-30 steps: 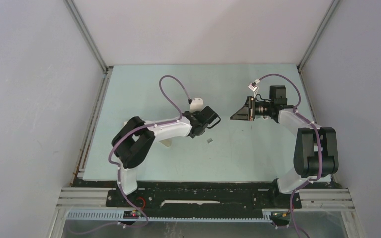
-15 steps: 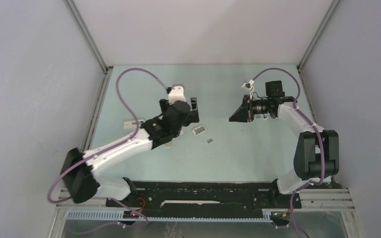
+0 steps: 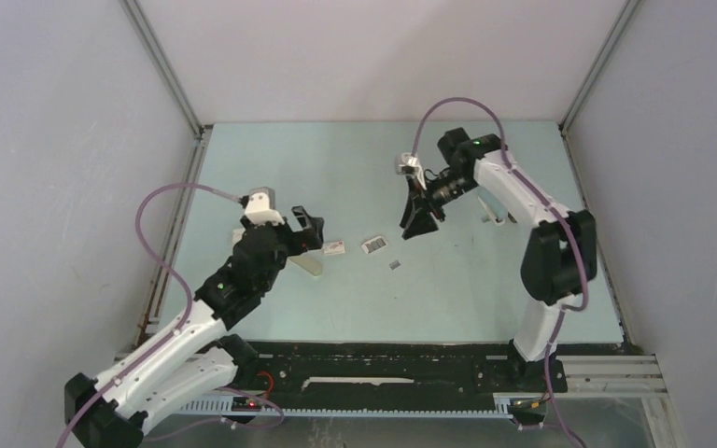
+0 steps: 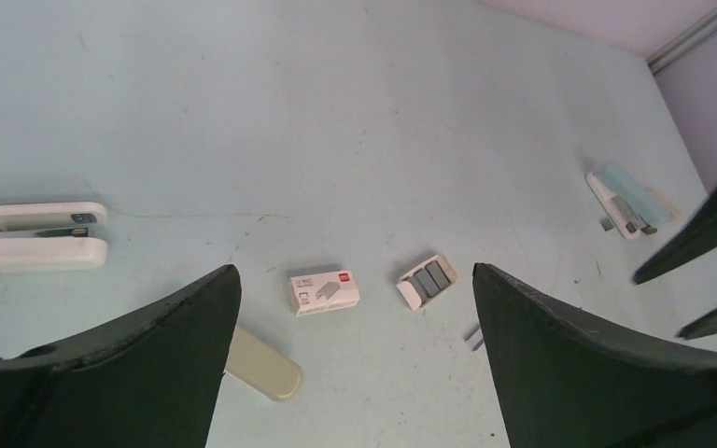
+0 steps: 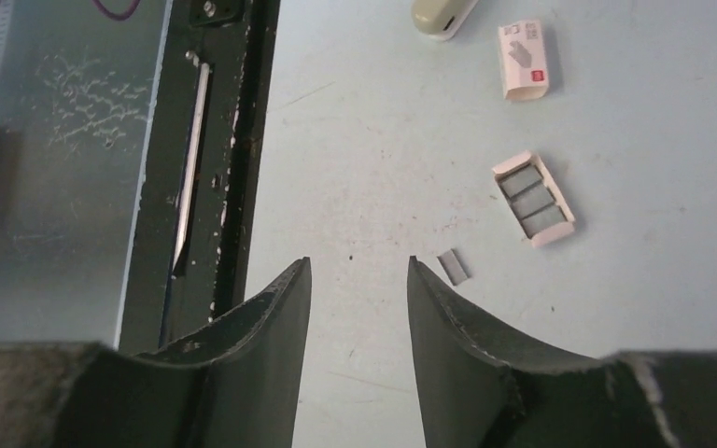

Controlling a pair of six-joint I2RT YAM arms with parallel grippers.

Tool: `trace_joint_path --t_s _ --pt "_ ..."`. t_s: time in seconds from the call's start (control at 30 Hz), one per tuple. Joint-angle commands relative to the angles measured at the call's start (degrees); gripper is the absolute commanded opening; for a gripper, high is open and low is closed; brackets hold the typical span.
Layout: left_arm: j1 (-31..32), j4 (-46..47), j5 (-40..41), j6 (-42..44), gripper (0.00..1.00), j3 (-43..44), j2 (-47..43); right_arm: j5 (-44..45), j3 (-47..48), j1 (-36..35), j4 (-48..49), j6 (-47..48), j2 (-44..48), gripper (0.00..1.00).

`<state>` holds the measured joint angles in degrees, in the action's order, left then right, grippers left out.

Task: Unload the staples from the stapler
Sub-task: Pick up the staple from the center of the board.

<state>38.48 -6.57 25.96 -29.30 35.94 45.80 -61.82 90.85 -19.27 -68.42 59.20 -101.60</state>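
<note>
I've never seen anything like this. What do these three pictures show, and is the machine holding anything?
Two robot arms stand bolted at a table's near edge. One picture looks down from above; the other two come from a camera on each wrist, so the dark wedges are the arm's own fingers. On the table lie a white stapler, a beige stapler, a pale blue stapler, a closed white box, an open box of staples and a loose staple strip. The left gripper and right gripper are open, holding nothing.

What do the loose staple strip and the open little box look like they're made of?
The loose staple strip looks like metal: dull silvery-grey, thin, hard-edged. The open box is probably thin card: matte white, thin folded walls.
</note>
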Motion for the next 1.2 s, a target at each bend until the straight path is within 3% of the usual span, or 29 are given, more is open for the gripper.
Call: trace_joint_path --t_s 0.0,0.1,0.2,0.57,1.17 --pt "-2.63 2.65 -2.48 -0.86 1.0 -4.11 -6.25 1.88 3.46 -2.35 -12.89 10.3 -5.06 0.52" --pt "-3.83 2.02 -2.72 -1.41 1.0 -6.19 -9.1 8.27 -4.76 -5.23 0.62 8.47 1.23 0.57" --pt "-4.74 1.16 -2.3 -2.08 1.0 -7.87 -11.59 13.02 -9.72 -7.25 7.19 9.05 4.78 0.63" --pt "-6.96 4.06 -2.17 -7.93 1.0 -13.82 -16.11 19.01 -13.74 -9.44 13.27 10.06 3.41 0.61" --pt "-13.03 8.86 -9.37 -9.52 1.0 -13.97 -10.17 24.4 -14.79 -11.85 13.54 14.28 0.01 0.58"
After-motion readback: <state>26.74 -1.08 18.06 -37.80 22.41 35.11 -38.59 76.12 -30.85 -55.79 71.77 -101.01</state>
